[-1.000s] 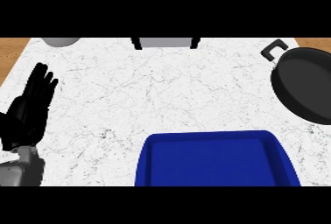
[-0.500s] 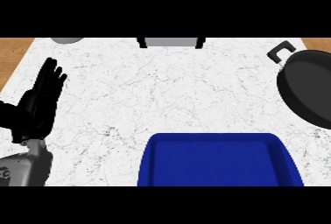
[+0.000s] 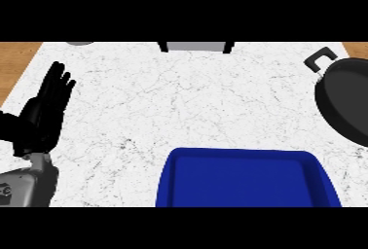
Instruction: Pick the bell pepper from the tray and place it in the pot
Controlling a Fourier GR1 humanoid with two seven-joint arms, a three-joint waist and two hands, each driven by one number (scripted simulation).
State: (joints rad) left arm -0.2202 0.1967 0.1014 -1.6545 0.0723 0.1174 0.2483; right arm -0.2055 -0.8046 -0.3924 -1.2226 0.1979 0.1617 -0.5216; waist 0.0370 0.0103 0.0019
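Observation:
A blue tray [image 3: 244,160] lies at the lower middle of the white marble counter; the part of it in view holds nothing, and its near end is cut off by the view's edge. A black pot [image 3: 348,99] with a loop handle sits at the right edge, partly out of view. No bell pepper shows anywhere. My left hand [image 3: 45,114] stands at the left edge, fingers straight and pointing up, holding nothing, well apart from the tray. My right hand is out of view.
A grey and black object [image 3: 195,46] sits at the counter's far edge, middle. A grey round thing [image 3: 81,43] peeks in at the top left. A wooden surface [image 3: 16,65] borders the counter on the left.
The view has shifted: the pot and tray slid to the right in the picture, and my left hand and forearm moved a little right and inward. No object was touched.

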